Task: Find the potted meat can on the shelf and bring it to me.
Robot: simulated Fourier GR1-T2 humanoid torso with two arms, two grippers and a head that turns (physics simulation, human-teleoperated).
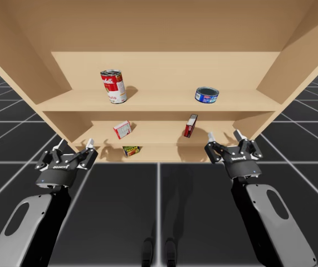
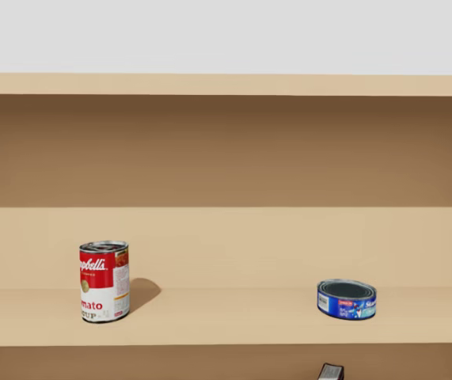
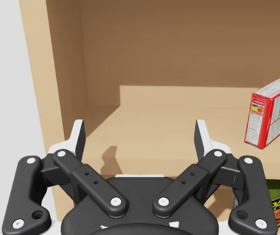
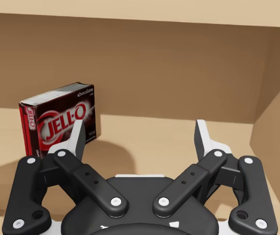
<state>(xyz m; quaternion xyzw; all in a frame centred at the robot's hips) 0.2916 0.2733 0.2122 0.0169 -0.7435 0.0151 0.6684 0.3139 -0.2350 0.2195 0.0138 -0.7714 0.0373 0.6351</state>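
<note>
Light wooden shelf unit (image 1: 159,103), several tiers; dark gridded floor (image 1: 120,211); pale grey backdrop.

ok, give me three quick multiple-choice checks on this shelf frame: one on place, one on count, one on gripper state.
1. Where is the flat blue can?
A) upper shelf, right of the tall red-and-white can
B) lower shelf
C) on the floor
2. How many cans stand on the upper shelf?
A) one
B) two
C) four
3. My right gripper is:
A) shut on a can
B) shut on a box
C) open, empty
Answers: 1 A, the high and head views both show it there; 2 B, the red-and-white one and the blue one; 3 C, the right wrist view shows its fingers spread with nothing between them.
</note>
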